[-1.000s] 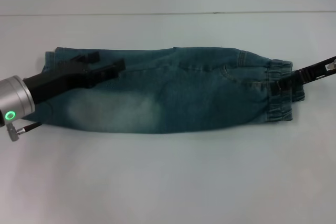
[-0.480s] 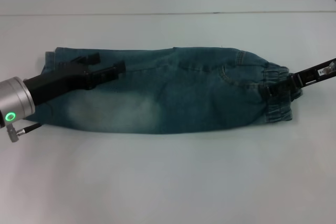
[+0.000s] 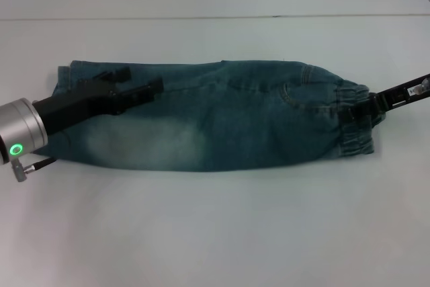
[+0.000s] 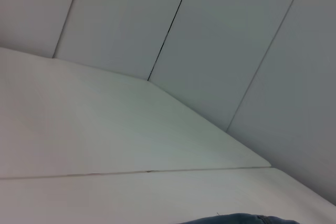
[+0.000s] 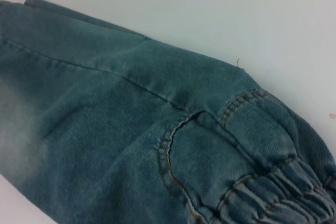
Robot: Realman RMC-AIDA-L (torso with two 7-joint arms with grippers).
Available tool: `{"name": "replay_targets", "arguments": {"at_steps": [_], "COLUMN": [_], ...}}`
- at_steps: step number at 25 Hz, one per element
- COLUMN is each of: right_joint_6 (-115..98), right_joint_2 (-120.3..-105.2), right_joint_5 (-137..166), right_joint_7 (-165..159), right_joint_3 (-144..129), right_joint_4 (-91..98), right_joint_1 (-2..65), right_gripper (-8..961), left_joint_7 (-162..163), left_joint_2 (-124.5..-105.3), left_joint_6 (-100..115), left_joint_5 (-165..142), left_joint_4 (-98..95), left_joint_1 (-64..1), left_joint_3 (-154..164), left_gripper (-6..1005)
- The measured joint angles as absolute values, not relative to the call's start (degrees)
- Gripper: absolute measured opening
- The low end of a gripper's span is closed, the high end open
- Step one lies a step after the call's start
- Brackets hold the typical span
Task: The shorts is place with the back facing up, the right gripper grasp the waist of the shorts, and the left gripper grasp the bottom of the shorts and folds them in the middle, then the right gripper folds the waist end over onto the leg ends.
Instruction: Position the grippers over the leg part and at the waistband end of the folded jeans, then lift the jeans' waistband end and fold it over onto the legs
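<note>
The shorts (image 3: 222, 119) lie folded lengthwise into a long band across the table, with a pale bleached patch on the near side. Their leg ends (image 3: 65, 78) point left and the ruffled waist (image 3: 356, 140) points right. My right gripper (image 3: 357, 109) comes in from the right and is closing on the waist. The right wrist view shows a stitched back pocket (image 5: 210, 156) beside the gathered waist (image 5: 273, 195). My left gripper (image 3: 143, 78) lies over the leg half, open, with nothing between its fingers. The left wrist view catches only a sliver of the shorts (image 4: 241, 219).
The white table (image 3: 215, 233) has bare surface in front of and behind the shorts. A seam line (image 3: 201, 17) crosses the back of the table. Grey wall panels (image 4: 236, 51) rise beyond the table in the left wrist view.
The right gripper has edged left, bunching the waist and pushing its right end inward. The left arm has barely moved.
</note>
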State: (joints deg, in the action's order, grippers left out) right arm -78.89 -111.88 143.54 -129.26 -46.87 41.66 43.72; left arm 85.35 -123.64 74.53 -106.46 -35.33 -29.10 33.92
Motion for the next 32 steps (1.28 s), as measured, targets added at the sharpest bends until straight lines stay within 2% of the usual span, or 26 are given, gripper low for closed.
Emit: {"name": "replay_targets", "arguments": {"at_steps": [8, 16, 20, 28, 32], "right_joint_6": [-78.6, -79.2, -82.0, -89.4, -94.8], "right_joint_2": [-111.88, -111.74, -111.17, -111.08, -110.82], "right_joint_5": [143.6, 143.2, 141.4, 140.4, 138.1], "right_joint_7": [-129.2, -129.2, -128.9, -128.8, -129.3], "right_joint_3": [-47.2, -46.8, -45.6, -41.2, -39.4], "right_joint_4": [41.7, 42.2, 43.3, 49.0, 52.8], "right_joint_1": [43.7, 43.7, 43.6, 43.2, 43.2], "right_gripper": [392, 155, 136, 127, 127], "left_joint_7": [85.3, 83.7, 81.0, 60.1, 40.6], "left_joint_2": [-123.66, -123.84, -124.01, -124.49, -124.59], "left_joint_6": [74.5, 73.6, 71.3, 67.3, 66.2], "left_joint_5": [-106.2, -106.1, -103.3, -85.9, -74.3], "left_joint_4": [-35.3, -33.8, -31.4, -20.4, -11.9], "left_joint_1": [-29.2, -30.1, -31.0, -35.6, -38.9], "left_joint_3": [33.9, 33.8, 33.6, 33.3, 33.3], "left_gripper": [934, 931, 930, 927, 802]}}
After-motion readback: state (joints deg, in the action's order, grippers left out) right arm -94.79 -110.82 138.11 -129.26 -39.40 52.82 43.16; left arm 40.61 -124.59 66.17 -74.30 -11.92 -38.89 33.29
